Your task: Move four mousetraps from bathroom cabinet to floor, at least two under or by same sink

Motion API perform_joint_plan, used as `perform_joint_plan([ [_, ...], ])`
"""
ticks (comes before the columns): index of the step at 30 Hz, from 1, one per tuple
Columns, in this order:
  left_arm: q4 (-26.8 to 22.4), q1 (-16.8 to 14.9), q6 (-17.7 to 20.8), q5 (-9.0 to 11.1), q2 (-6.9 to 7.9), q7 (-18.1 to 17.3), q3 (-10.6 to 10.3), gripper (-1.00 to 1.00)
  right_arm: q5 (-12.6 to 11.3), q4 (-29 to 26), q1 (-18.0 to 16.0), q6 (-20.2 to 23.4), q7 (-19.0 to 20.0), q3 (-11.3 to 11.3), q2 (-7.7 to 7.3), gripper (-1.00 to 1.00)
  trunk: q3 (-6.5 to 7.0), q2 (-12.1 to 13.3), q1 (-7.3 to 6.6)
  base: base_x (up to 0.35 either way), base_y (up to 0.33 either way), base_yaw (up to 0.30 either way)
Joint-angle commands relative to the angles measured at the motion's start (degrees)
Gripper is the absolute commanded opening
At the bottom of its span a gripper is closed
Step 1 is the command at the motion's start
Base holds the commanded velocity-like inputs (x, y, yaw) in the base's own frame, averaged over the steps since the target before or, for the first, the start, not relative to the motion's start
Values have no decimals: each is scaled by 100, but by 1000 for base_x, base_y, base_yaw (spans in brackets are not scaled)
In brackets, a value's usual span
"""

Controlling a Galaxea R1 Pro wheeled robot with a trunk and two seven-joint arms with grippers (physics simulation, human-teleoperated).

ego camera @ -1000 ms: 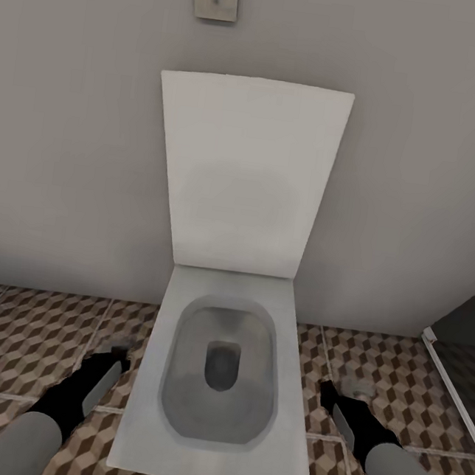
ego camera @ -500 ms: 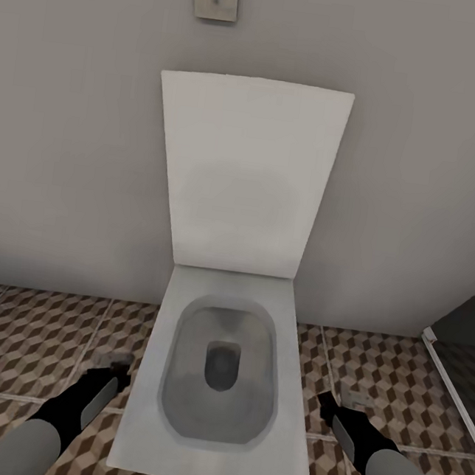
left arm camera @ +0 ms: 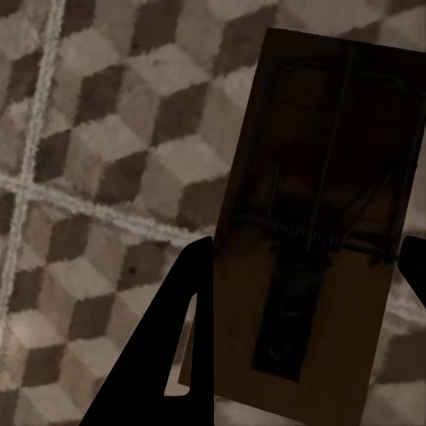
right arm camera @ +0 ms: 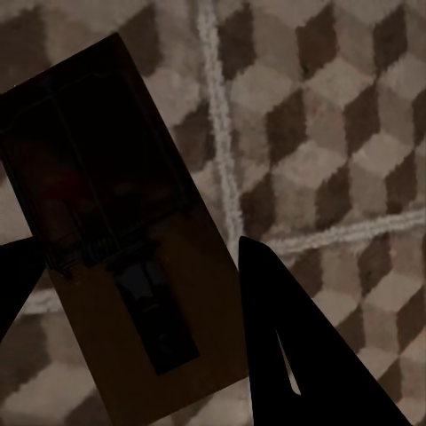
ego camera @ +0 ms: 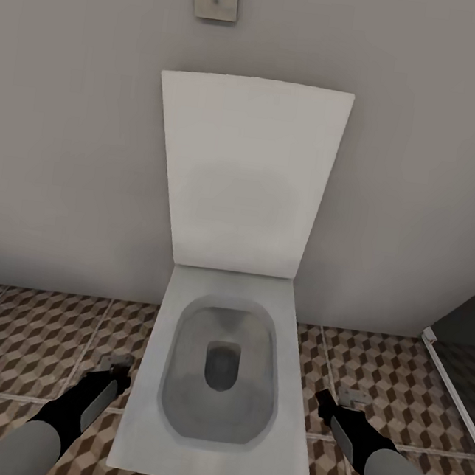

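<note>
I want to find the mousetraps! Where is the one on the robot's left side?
The mousetrap sits between the left gripper's fingers in the left wrist view, above the tiled floor. In the head view that gripper hangs left of the toilet.

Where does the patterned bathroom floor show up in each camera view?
Head view: bathroom floor across the bottom, both sides of the toilet.
Left wrist view: behind the left claw and left mousetrap.
Right wrist view: behind the right claw and right mousetrap.
Shared landmark: pale grout lines between cube-patterned tiles.
</note>
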Motion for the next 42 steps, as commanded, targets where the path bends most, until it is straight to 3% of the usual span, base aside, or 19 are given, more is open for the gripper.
perform_joint_plan([
  [1, -5, -2, 10, 58, 8, 51, -48, -100, -48, -13, 0, 27, -6, 15, 0, -100, -4, -2, -1, 0, 0, 0],
  [19, 54, -4, -13, 61, 7, 50, -54, -100, -79, -8, 4, 73, 1, 28, 11, -100, -4, -2, -1, 0, 0, 0],
  [31, 678, -3, -383, 56, -8, 45, -52, -100, -131, 454, 3, 132, 70, 7, 130, -100, -4, -2, -1, 0, 0, 0],
  [42, 747, -2, -473, 55, -19, 42, -54, -100, -103, 504, 4, 712, 415, 13, 139, -100, -4, -2, -1, 0, 0, 0],
])
